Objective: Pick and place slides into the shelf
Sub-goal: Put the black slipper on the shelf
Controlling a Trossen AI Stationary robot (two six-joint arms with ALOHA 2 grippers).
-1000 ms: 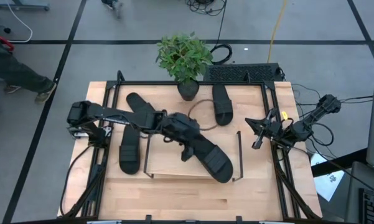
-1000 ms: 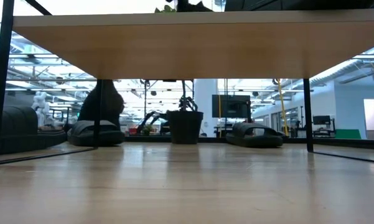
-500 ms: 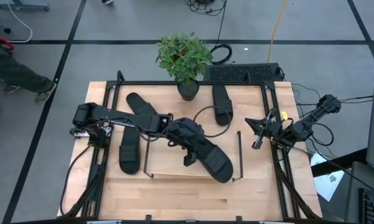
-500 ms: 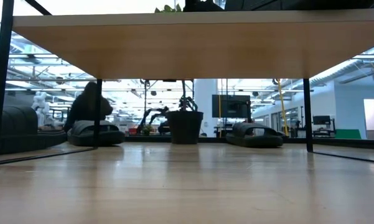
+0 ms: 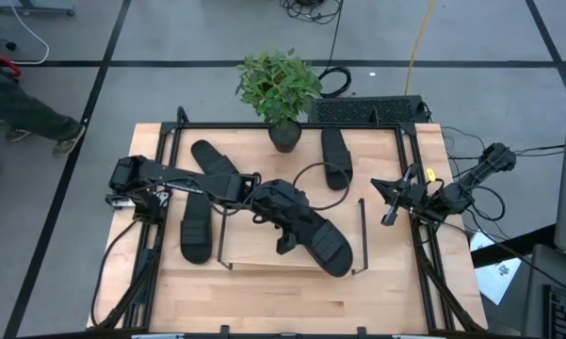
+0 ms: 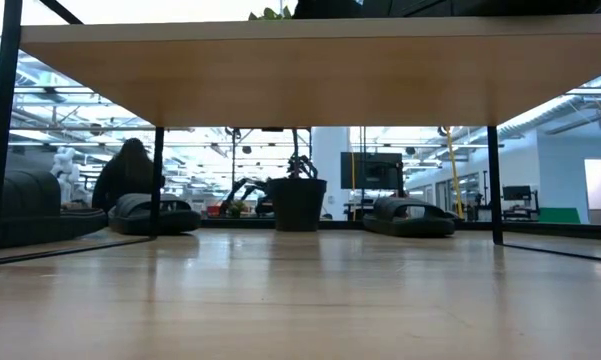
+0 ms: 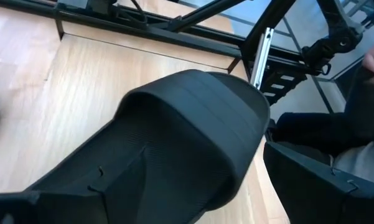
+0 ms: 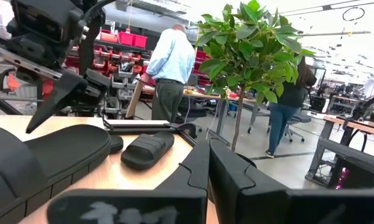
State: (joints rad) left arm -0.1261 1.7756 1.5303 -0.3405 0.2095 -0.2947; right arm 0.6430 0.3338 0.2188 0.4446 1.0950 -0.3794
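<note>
One black slide (image 5: 322, 243) lies slantwise on the shelf's light wood board (image 5: 264, 252), its toe end past the board's near edge. My left gripper (image 5: 298, 224) stands open at its heel end, with the slide (image 7: 187, 143) between the fingers. A strip of wood shows between the slide and one finger (image 7: 311, 180). Three more slides rest sole-down on the table: two at the left (image 5: 212, 162) (image 5: 196, 226) and one at the back (image 5: 335, 158). My right gripper (image 5: 393, 200) waits shut at the table's right edge. My left gripper reaches slanting down along the slide from its heel end, a finger on each side. Whether either finger touches the slide I cannot tell, since one finger shows dark against the dark slide and a gap shows beside the other.
A potted plant (image 5: 281, 94) stands at the table's far edge, with a black grille (image 5: 367, 111) to its right. A cable loop (image 5: 322, 184) hangs over the table behind the shelf. The shelf's wire end frames (image 5: 363, 235) rise at both ends. People (image 8: 171, 68) stand in the room beyond.
A person in the room behind the table has shifted toward the left of the low view. The slide on the shelf has kept its place.
</note>
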